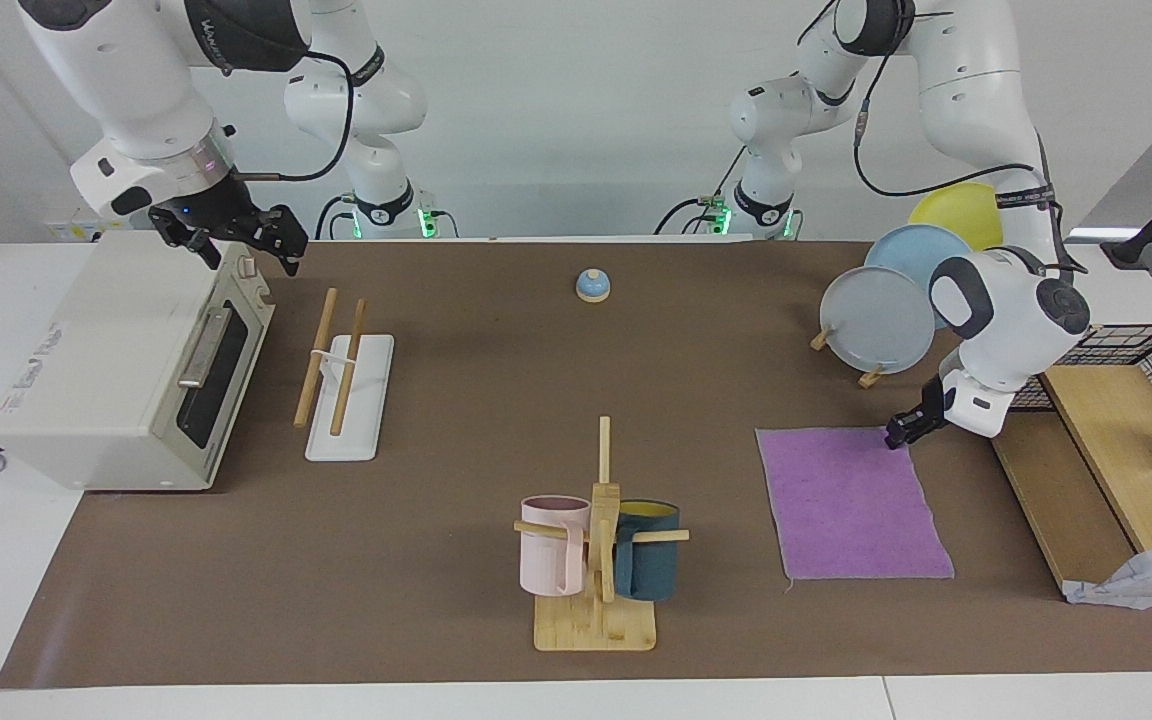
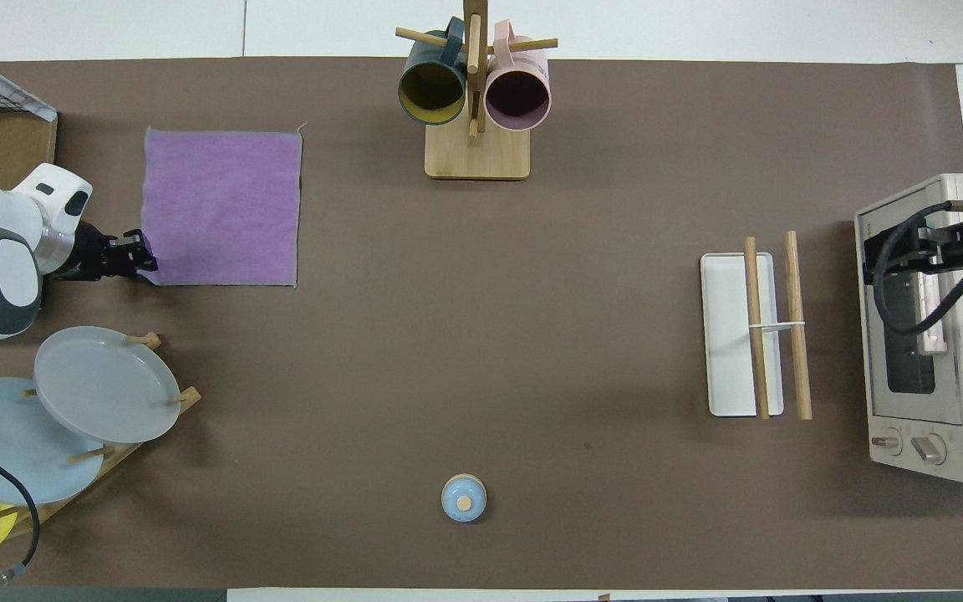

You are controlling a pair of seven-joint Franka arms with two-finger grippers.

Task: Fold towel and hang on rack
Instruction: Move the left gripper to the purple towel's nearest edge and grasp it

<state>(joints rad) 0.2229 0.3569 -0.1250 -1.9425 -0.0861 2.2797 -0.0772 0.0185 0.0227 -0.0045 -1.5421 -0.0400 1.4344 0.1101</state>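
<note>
The towel (image 1: 851,505) lies flat on the brown mat, purple face up, toward the left arm's end of the table; it also shows in the overhead view (image 2: 222,209). My left gripper (image 1: 904,430) is low at the towel's corner nearest the robots, also seen from overhead (image 2: 137,253). The rack (image 1: 346,380), two wooden rods on a white base, stands bare toward the right arm's end (image 2: 770,326). My right gripper (image 1: 248,255) waits open and empty over the toaster oven's door edge (image 2: 962,251).
A toaster oven (image 1: 126,370) stands beside the rack. A mug tree (image 1: 601,540) with two mugs stands at the edge farthest from the robots. A plate stand (image 1: 886,310) is beside the left arm. A small blue bell (image 1: 593,286) sits near the robots. A wooden shelf (image 1: 1106,450) holds a wire basket and a patterned cloth (image 1: 1146,585).
</note>
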